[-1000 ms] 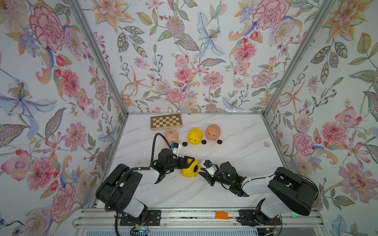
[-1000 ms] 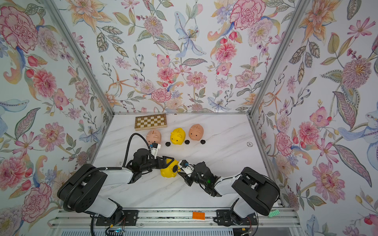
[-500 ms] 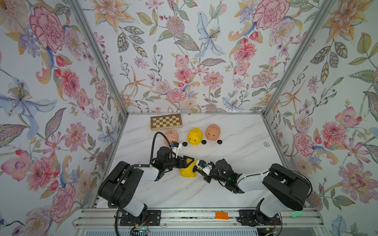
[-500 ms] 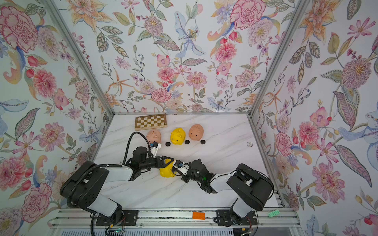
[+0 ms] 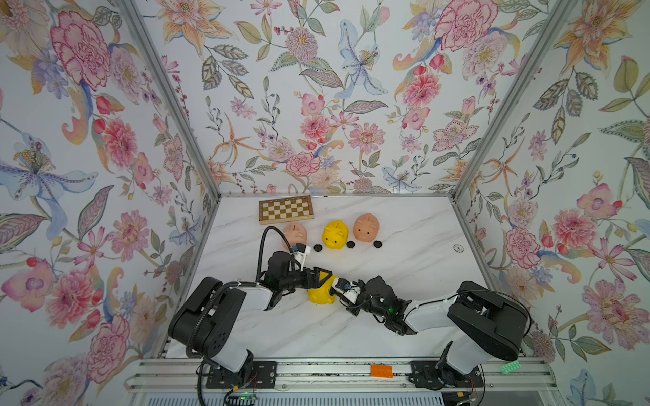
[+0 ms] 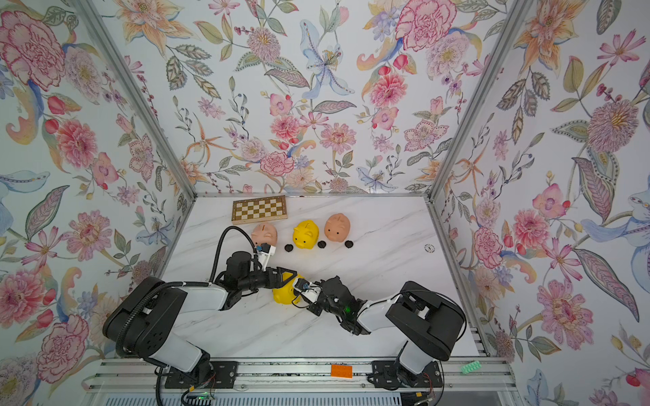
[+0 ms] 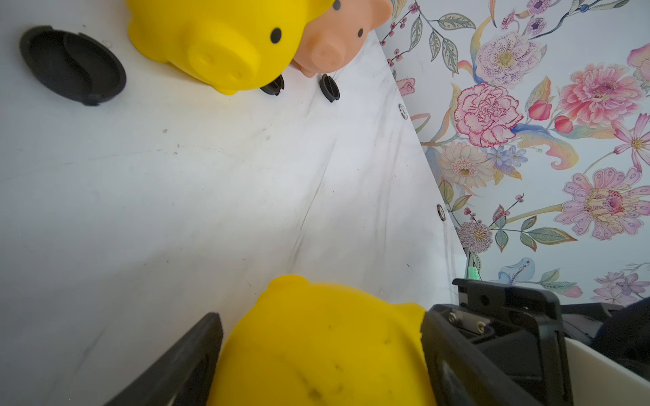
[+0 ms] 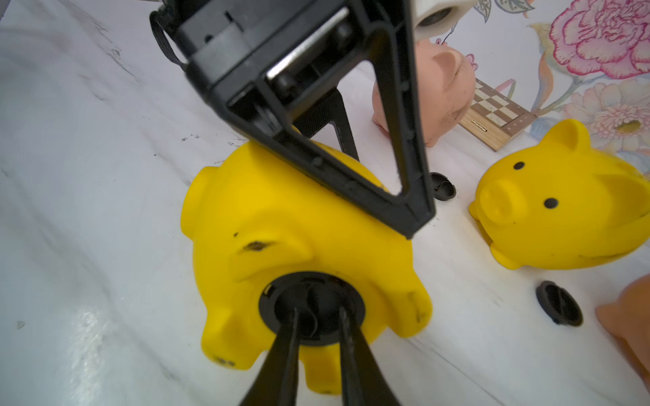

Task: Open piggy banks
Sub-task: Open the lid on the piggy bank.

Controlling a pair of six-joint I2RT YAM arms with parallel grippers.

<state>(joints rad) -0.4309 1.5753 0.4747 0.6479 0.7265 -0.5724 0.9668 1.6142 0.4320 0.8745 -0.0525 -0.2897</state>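
A yellow pig [image 8: 281,225], gripped once
The left gripper [image 7: 318,323] squeezes its sides; the right gripper [image 8: 318,313], nearly closed, reaches into the black plug [image 8: 329,290] in its belly. Open table [image 8: 88,175] lies around both.

My marble table [image 5: 404,277] carries a chessboard [image 5: 286,210], three upright piggy banks [image 5: 335,234], three loose plugs [image 5: 317,248] and one tipped yellow pig [image 5: 318,296].

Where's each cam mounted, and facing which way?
Top views: overhead at the robot's back, looking down on the marble table; left arm, right arm whole.
Left wrist: low over the table, facing the far yellow piggy bank; left gripper clamps the near yellow piggy bank.
Right wrist: facing that pig's belly; right gripper reaches into its black plug.
All share the near yellow piggy bank.
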